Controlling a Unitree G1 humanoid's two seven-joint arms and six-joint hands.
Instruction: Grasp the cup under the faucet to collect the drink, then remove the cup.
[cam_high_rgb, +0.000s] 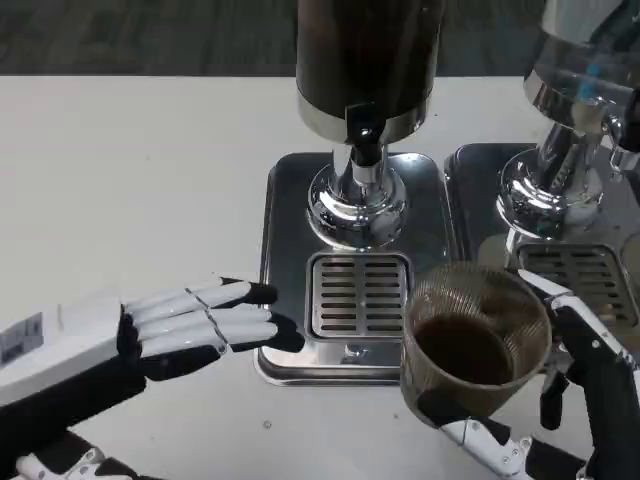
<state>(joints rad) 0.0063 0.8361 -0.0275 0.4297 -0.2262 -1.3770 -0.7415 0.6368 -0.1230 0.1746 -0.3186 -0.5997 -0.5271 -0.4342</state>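
Open white table (130, 180) to the left of the dispenser base (285, 200), with room for passage. Over the drip grille (358, 295), unoccupied space beneath the faucet (364, 135). Blocking the rear: the dark drink dispenser (368, 60) on its chrome column. Crowding the right: a second dispenser (575, 110), close beside the cup (475, 345) in the right hand (575, 390).
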